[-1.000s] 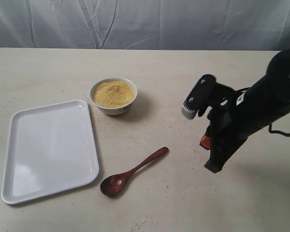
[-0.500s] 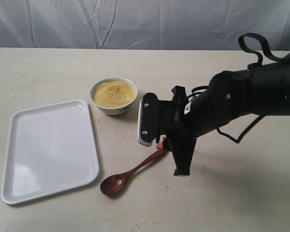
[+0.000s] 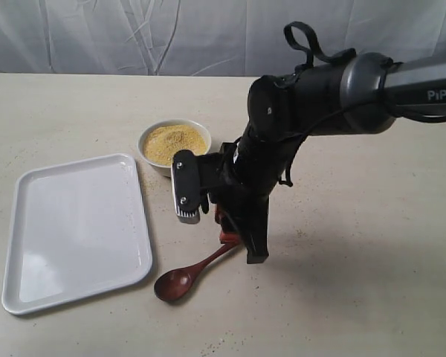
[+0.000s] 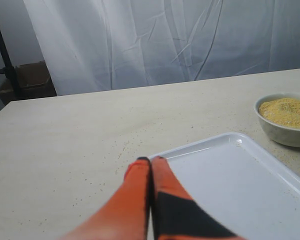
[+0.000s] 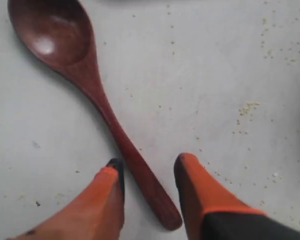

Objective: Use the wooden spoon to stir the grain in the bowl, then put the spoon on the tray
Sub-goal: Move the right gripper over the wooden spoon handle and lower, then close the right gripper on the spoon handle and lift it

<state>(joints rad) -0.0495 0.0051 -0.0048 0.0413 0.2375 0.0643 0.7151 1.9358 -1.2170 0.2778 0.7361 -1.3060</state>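
Observation:
The dark wooden spoon (image 3: 187,275) lies flat on the table, oval bowl toward the tray, handle running up to the right under my right arm. My right gripper (image 5: 147,165) is open, its orange fingers (image 5: 192,187) straddling the handle end of the wooden spoon (image 5: 90,85) without closing on it. The white bowl (image 3: 175,146) holds a mound of yellow grain (image 3: 173,143) just behind. The white tray (image 3: 74,230) lies flat at the left. My left gripper (image 4: 151,161) is shut and empty over the near corner of the tray (image 4: 240,185), with the bowl (image 4: 285,120) beyond.
Stray grain specks (image 3: 208,346) dot the tabletop around the spoon and bowl. A white curtain (image 3: 208,33) hangs behind the table's far edge. The right arm (image 3: 305,97) stretches across the middle, close beside the bowl. A dark stand and box (image 4: 25,80) sit beyond the table.
My right arm has swung from the right side leftward and down, bringing its open fingers around the spoon's handle. Spoon, bowl and tray have not moved.

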